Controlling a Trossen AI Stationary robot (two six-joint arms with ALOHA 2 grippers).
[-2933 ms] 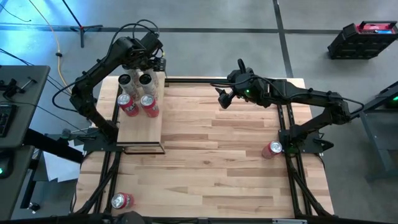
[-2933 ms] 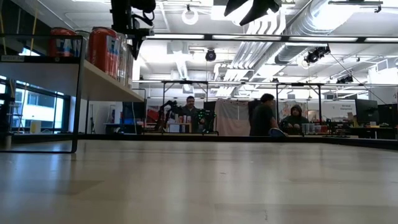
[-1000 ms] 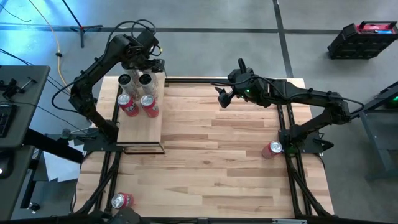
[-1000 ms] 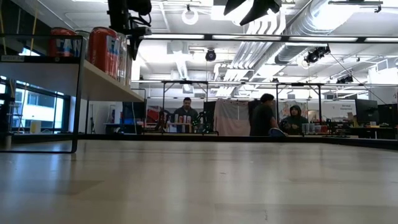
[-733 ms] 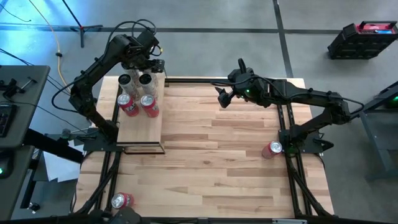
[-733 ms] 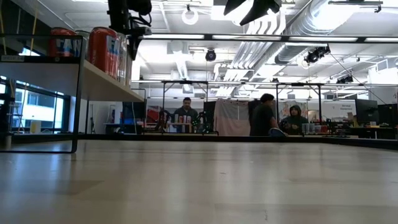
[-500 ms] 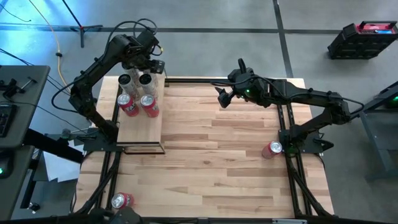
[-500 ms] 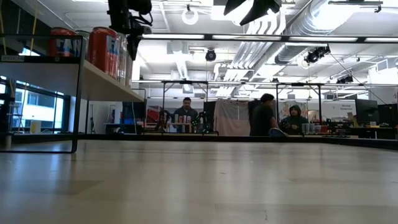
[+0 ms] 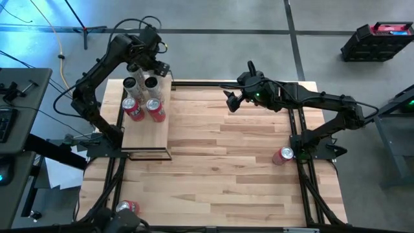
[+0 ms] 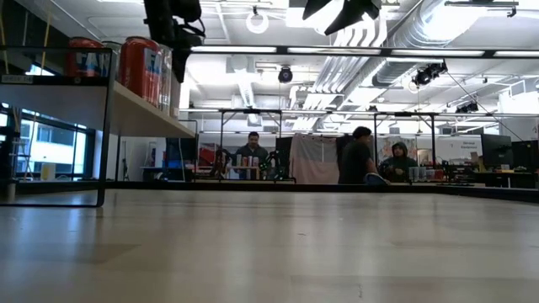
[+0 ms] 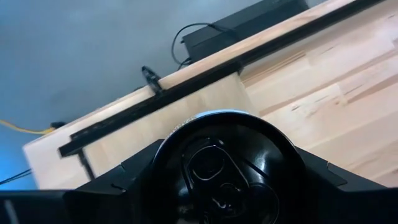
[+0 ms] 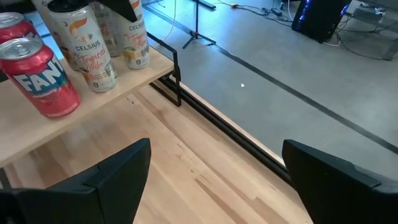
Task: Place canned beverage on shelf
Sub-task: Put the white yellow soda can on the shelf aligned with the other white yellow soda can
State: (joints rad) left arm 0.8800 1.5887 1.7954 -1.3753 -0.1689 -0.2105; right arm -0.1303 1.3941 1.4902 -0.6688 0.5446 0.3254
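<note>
Upper left of the high view, the left gripper (image 9: 154, 66) straddles a shelved can (image 9: 151, 83), grip uncertain; the right gripper (image 9: 231, 101) waits open.

Even, bright overhead light fills the high view; the wooden surface (image 9: 226, 155) shows only soft, short shadows under the arms. A blue glow tints the frame's left edge. In the low view, ceiling lamps (image 10: 257, 21) glare white at the top, and the near surface blurs toward the bottom. The left wrist view is dim, its dark can top (image 11: 227, 165) softly out of focus.
</note>
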